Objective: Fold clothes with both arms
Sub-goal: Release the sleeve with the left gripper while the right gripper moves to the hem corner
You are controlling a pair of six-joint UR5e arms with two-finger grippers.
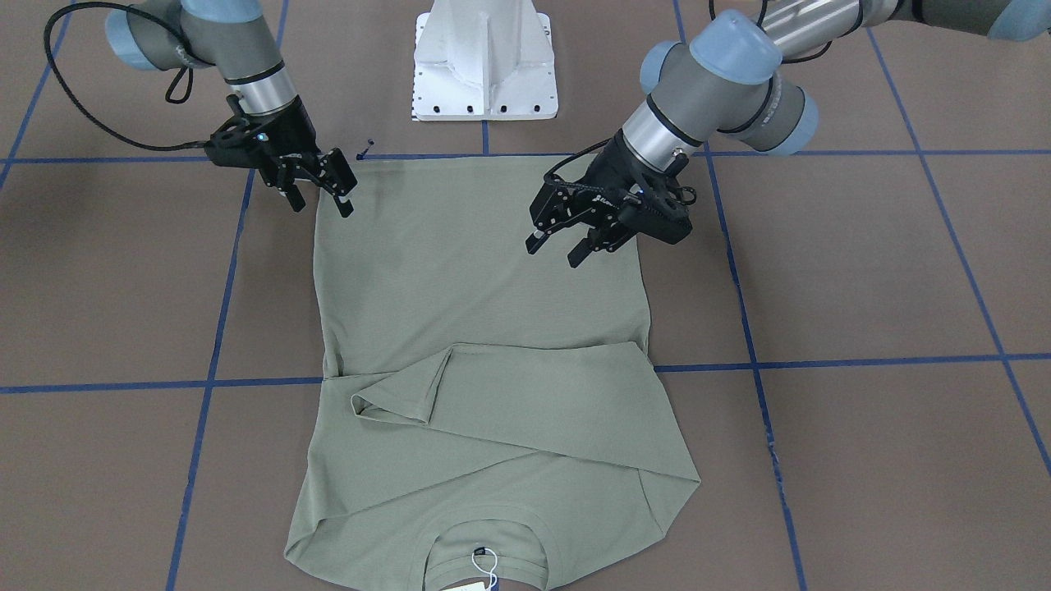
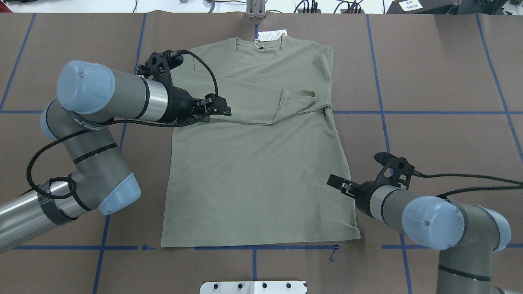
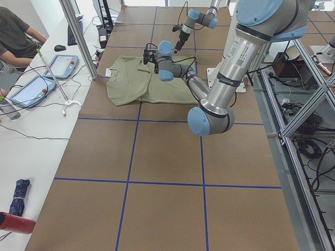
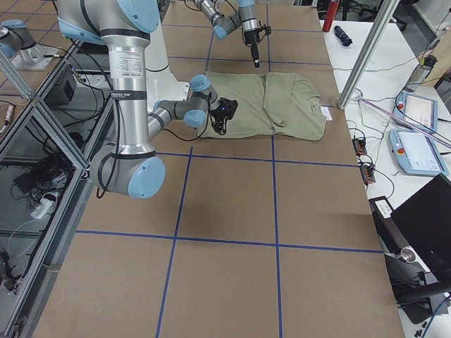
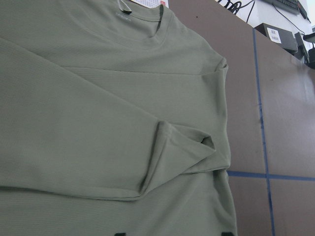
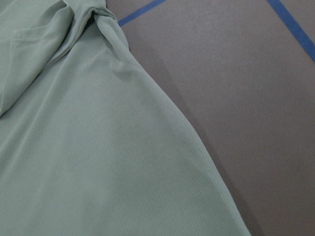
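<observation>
The sage-green shirt lies flat on the brown table, neckline and white hang tag at the far side, hem toward the robot's base. Both sleeves are folded across the chest. My left gripper is open and empty, hovering over the shirt's left side just below the folded sleeve. My right gripper is open and empty above the shirt's right edge near the hem. The left wrist view shows the folded sleeve cuff. The right wrist view shows the shirt's side edge.
The white pedestal base stands just behind the hem. Blue tape lines grid the brown table. A side table with tablets and a seated operator lies beyond the neckline end. A metal post stands near the collar.
</observation>
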